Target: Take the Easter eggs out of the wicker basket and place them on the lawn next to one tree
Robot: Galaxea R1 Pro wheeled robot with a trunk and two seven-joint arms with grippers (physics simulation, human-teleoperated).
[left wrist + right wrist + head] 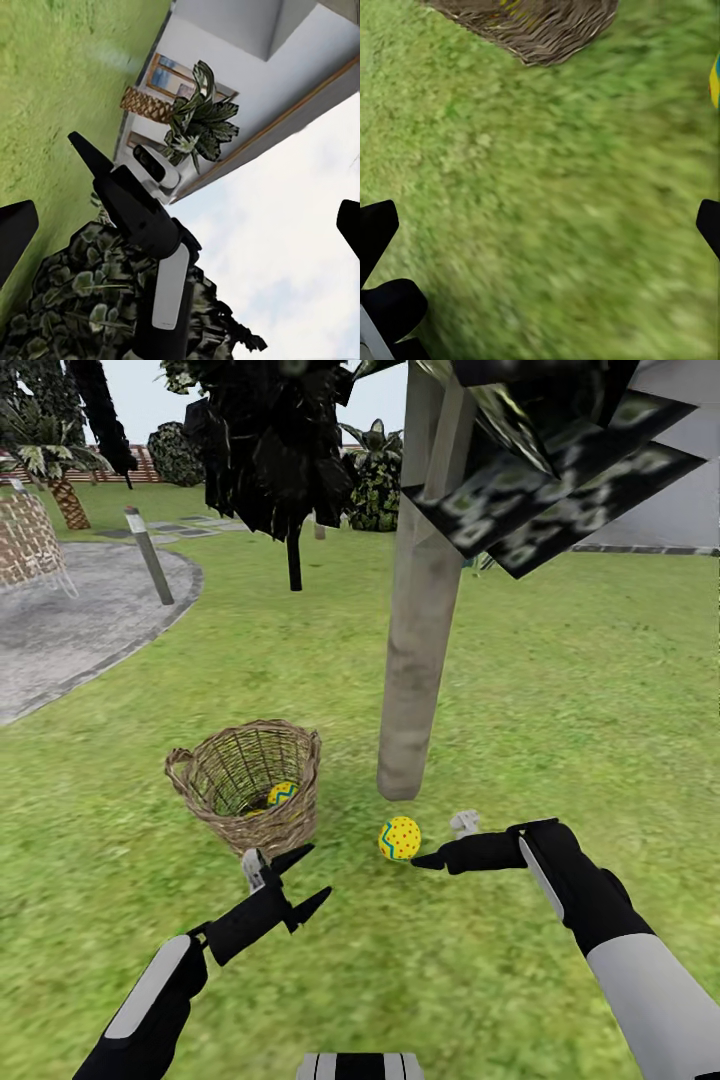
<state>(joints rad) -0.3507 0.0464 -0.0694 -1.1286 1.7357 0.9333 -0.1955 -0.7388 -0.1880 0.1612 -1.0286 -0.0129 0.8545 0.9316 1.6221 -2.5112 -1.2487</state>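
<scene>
The wicker basket (245,780) stands on the lawn (560,690) just left of a pale tree trunk (420,630). Two Easter eggs lie inside the basket. Another egg (399,838) rests on the grass at the foot of the trunk. My right gripper (440,842) is open beside that egg, its black fingertip almost touching it, with nothing held. The right wrist view looks past the open right gripper (540,225) at the basket base (540,26) and a sliver of the egg (714,79). My left gripper (300,880) is open in front of the basket.
A grey patio (80,620) with a short post (148,555) lies to the far left, a round brick structure on it. A black-trunked tree (292,560) and a palm (62,495) stand further back. The white house (680,510) is at the right.
</scene>
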